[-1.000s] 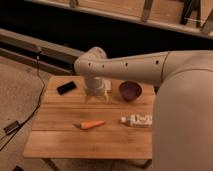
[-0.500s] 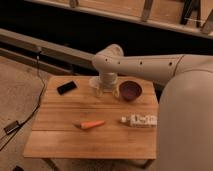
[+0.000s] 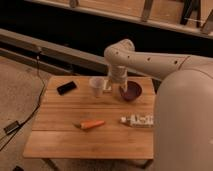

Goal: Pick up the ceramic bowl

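The ceramic bowl (image 3: 131, 91) is small, round, dark maroon and glossy. It sits on the wooden table (image 3: 65, 130) near its far right edge. A white cup (image 3: 97, 86) stands upright to its left. My gripper (image 3: 115, 86) hangs down from the white arm (image 3: 150, 62), well above the table between the cup and the bowl. The gripper covers part of the bowl's left rim from view.
A black phone (image 3: 66, 88) lies at the table's far left. An orange carrot (image 3: 92, 124) lies near the middle front. A white tube (image 3: 138, 120) lies at the right. My own white body (image 3: 185, 125) fills the right side. A cable (image 3: 30, 112) runs over the floor at the left.
The arm has swung to the right, from over the cup to the gap between cup and bowl. The objects on the table have not moved.
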You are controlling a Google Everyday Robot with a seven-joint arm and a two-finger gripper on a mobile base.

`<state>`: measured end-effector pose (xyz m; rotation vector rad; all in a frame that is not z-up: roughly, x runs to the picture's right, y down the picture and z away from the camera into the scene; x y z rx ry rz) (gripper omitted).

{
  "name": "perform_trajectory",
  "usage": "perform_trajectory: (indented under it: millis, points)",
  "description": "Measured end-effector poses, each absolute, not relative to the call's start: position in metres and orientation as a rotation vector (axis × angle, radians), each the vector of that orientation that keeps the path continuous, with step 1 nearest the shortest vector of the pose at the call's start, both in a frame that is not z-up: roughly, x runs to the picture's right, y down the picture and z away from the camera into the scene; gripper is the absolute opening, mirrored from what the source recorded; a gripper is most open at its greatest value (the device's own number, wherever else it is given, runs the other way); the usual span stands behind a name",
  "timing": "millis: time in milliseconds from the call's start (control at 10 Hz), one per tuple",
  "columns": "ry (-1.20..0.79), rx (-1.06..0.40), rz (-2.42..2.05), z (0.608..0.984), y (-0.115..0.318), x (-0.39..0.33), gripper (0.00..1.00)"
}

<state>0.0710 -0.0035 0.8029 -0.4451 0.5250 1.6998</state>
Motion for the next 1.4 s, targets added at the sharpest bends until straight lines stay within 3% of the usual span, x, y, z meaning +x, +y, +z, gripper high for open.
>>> perform_trajectory:
  millis: [600,1400]
  points:
    - [0.529,-0.468,1.757,0.858,-0.039,0.099,0.65]
    - [0.601,-0.527,1.745,0.924,-0.024,0.111,0.65]
